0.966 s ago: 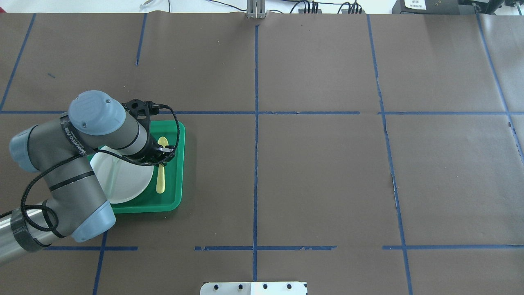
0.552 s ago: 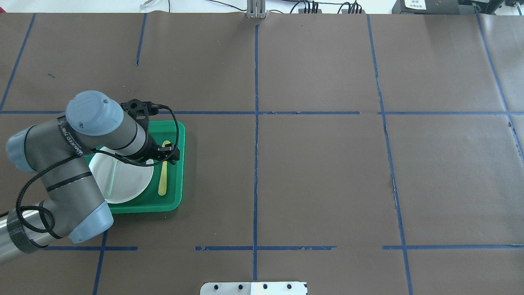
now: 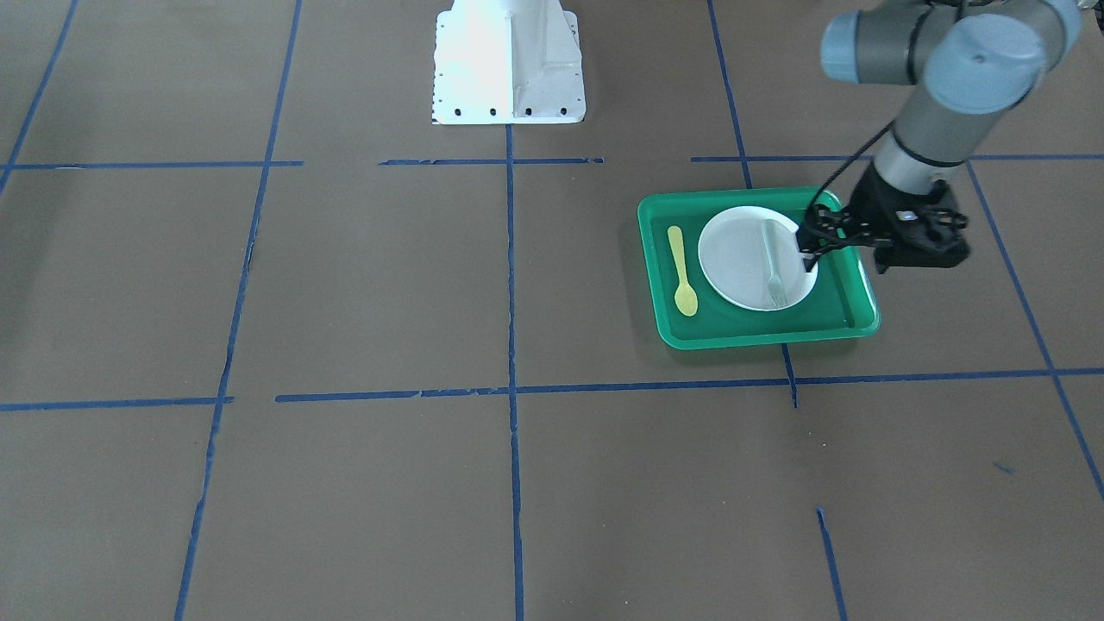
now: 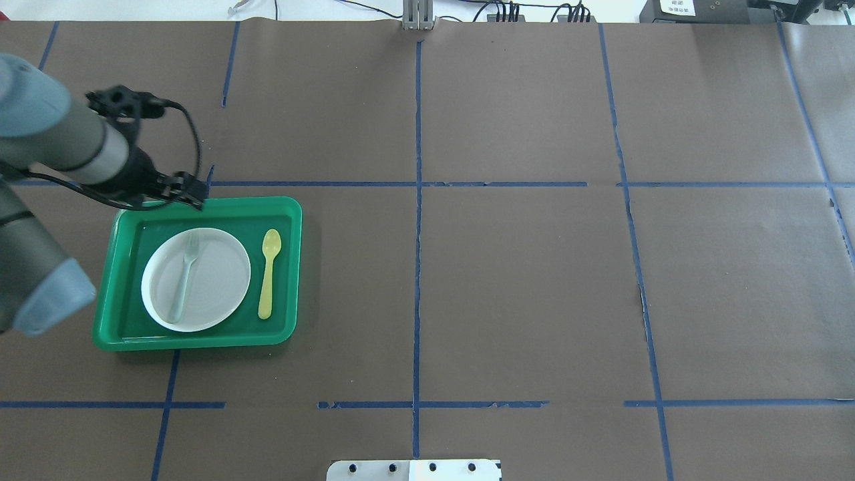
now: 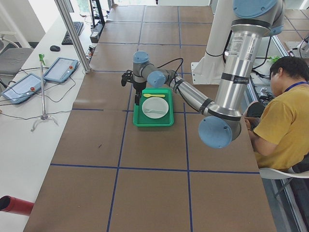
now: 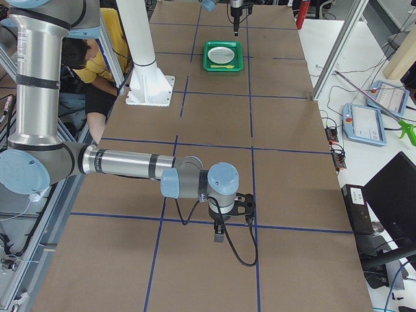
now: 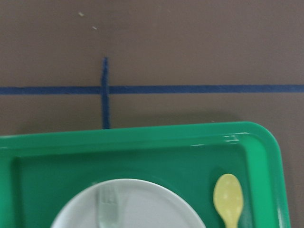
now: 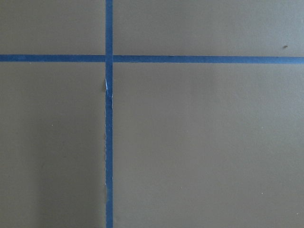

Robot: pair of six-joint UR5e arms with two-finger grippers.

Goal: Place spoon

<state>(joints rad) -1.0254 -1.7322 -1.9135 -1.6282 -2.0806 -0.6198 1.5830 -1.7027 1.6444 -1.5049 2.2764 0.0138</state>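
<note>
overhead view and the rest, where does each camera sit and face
overhead: behind the robot, looking down; left arm at left by green tray.
exterior front-facing: across the table, facing the base; left arm at right.
exterior left: table's left end; left arm near.
exterior right: right end; right arm near, tray far.
left wrist: down on the tray's corner; no body.
right wrist: bare taped paper; no body.
shared: overhead and front-facing show spoon beside plate.
</note>
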